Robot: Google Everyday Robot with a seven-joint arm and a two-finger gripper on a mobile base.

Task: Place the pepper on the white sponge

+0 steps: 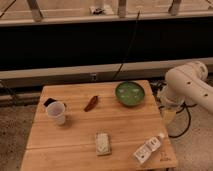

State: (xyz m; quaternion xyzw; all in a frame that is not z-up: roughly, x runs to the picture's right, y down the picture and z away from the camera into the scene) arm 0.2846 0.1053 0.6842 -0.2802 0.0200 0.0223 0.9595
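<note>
Arm (189, 84): white, bulky links, folded up off the right edge of the tabletop (75, 145), to the right of the green bowl (130, 93). The upper link runs level and the elbow is bent. The lower part drops straight down, just past the tabletop edge. No part of the arm is over the tabletop.

Gripper (169, 113): hangs well above table height at the end of that downward part, right of the bowl and slightly nearer the camera, beside the tabletop edge. Spread or pressed together: cannot tell. It holds nothing that can be made out.

Pepper (90, 103): lies flat on the tabletop left of the bowl, apart from it, long axis tilted. Nothing touches it.

White sponge (102, 143): flat on the tabletop, nearer the camera than the bowl and to its left, well apart from the pepper. Its top is bare.

Cup (56, 112): upright, far left of the bowl, beyond the pepper. A small dark object (48, 102) sits just behind it.

Bottle (148, 148): on its side, in front of the bowl near the front right corner, cap pointing up-right.
</note>
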